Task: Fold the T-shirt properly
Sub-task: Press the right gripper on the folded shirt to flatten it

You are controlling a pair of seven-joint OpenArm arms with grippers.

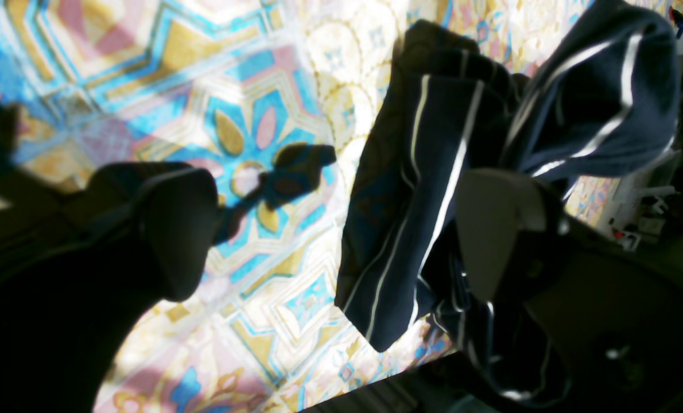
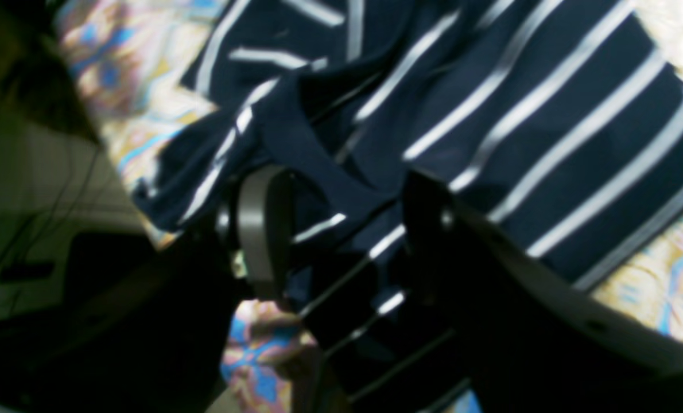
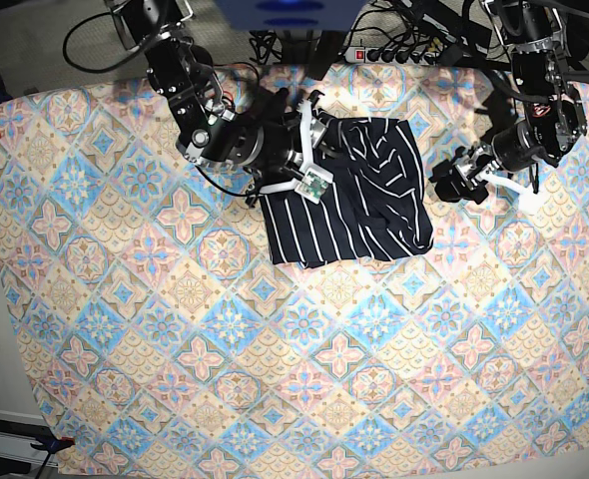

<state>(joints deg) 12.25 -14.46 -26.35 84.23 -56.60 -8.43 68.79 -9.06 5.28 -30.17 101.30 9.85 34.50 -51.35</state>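
Note:
The T-shirt (image 3: 349, 195), dark navy with thin white stripes, lies partly folded and rumpled near the table's far edge. My right gripper (image 3: 309, 150) is over its left edge. In the right wrist view its fingers (image 2: 261, 229) stand apart with bunched shirt cloth (image 2: 491, 115) filling the gap between them. My left gripper (image 3: 452, 182) is just right of the shirt, low over the table. In the left wrist view its fingers (image 1: 175, 229) are wide open and empty, and shirt cloth (image 1: 422, 189) lies against the right-hand one.
The pastel tile-patterned tablecloth (image 3: 275, 349) covers the whole table. Cables and a power strip (image 3: 404, 55) run behind the far edge, close to the shirt. The table edge shows in the left wrist view (image 1: 376, 390).

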